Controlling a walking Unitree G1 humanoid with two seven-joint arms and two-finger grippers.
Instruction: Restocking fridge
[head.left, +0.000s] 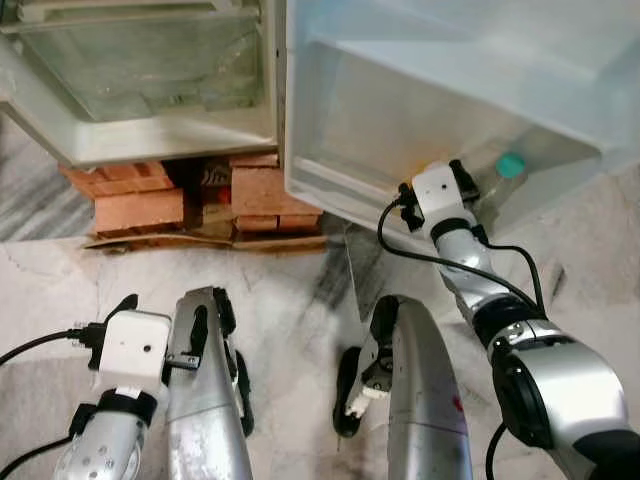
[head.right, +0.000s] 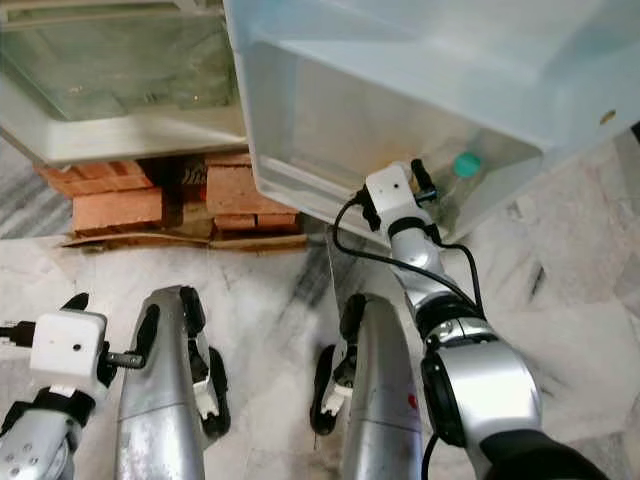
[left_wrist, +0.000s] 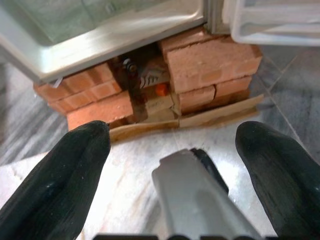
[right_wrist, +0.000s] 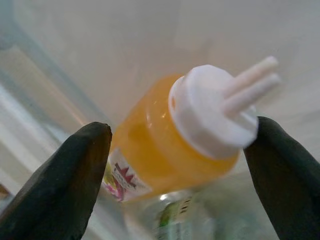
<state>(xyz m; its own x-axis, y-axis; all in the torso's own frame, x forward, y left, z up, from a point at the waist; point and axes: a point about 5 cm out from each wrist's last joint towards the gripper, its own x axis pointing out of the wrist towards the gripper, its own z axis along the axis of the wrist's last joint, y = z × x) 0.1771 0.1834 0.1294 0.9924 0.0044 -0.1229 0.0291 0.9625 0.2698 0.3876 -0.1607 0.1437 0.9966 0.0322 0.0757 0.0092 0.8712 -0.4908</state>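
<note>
Right gripper (right_wrist: 175, 150), fingers released, is straddling the orange bottle (right_wrist: 165, 150) in the door shelf (head.left: 330, 190), center-right; next, retracting cleanly

Bottle (right_wrist: 160, 150) glossy orange plastic, matt white cap (right_wrist: 212, 112); bricks (left_wrist: 210, 65) rough; floor (head.left: 290, 300) polished marble.

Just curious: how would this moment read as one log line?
right gripper: at orange bottle in fridge door bin, jaws open | left gripper: idle, open
</note>
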